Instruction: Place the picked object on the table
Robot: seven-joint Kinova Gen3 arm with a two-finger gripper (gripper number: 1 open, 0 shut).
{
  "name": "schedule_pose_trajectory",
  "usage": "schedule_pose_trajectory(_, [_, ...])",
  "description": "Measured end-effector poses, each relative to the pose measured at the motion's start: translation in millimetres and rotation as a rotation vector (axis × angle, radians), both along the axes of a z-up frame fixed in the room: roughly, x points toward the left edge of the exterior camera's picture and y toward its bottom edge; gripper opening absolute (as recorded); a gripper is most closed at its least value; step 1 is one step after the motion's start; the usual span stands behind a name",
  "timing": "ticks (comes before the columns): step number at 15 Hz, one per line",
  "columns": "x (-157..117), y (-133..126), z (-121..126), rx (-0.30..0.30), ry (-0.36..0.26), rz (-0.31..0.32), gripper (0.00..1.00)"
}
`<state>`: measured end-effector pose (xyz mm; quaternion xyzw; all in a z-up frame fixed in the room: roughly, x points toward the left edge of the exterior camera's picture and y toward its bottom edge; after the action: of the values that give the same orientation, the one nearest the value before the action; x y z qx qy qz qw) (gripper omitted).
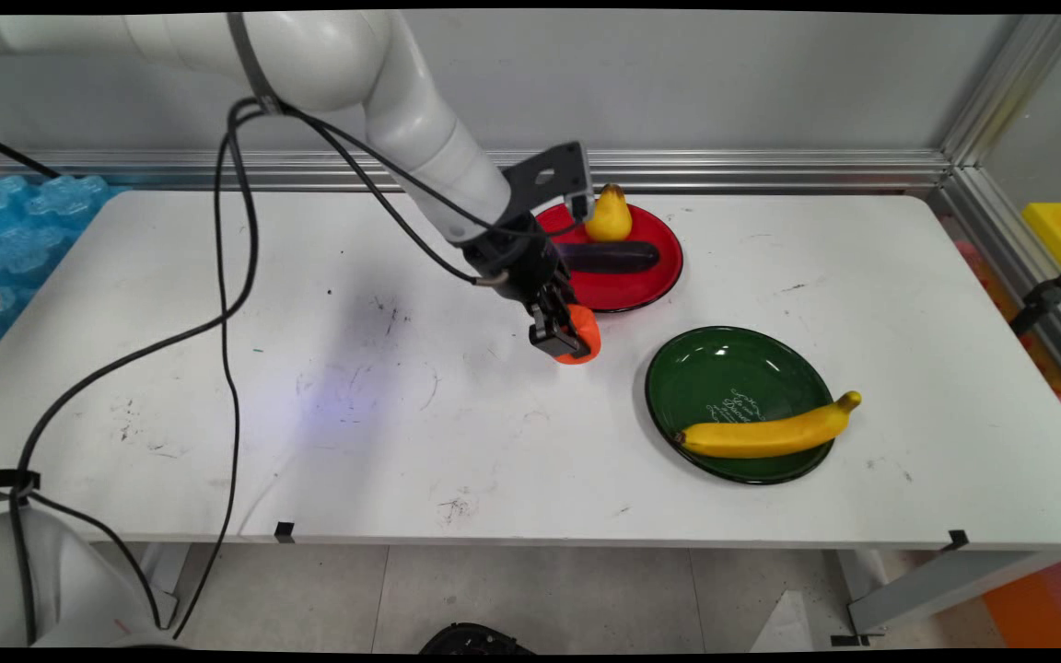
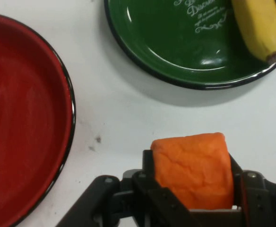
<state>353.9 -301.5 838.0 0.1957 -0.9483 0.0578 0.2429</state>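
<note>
Two fingers of your black pincer squeeze the soft, light orange foam block by its sides, low over the white tabletop.

Main cam sits above the near edge of the white table, looking down across it to the back wall, taking in the whole top. Hand cam rides close behind the gripper, aimed at the tabletop. Both catch the orange block, red plate and green plate.
</note>
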Motion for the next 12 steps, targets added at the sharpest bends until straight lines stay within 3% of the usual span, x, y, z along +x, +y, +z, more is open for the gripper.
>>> schedule_pose_trajectory(6, [-13.3,-12.2,-36.7,0.019,-0.006,-0.002,0.00])
schedule_pose_trajectory(12, [-18.8,-16.9,-57.5,0.033,-0.014,-0.013,0.00])
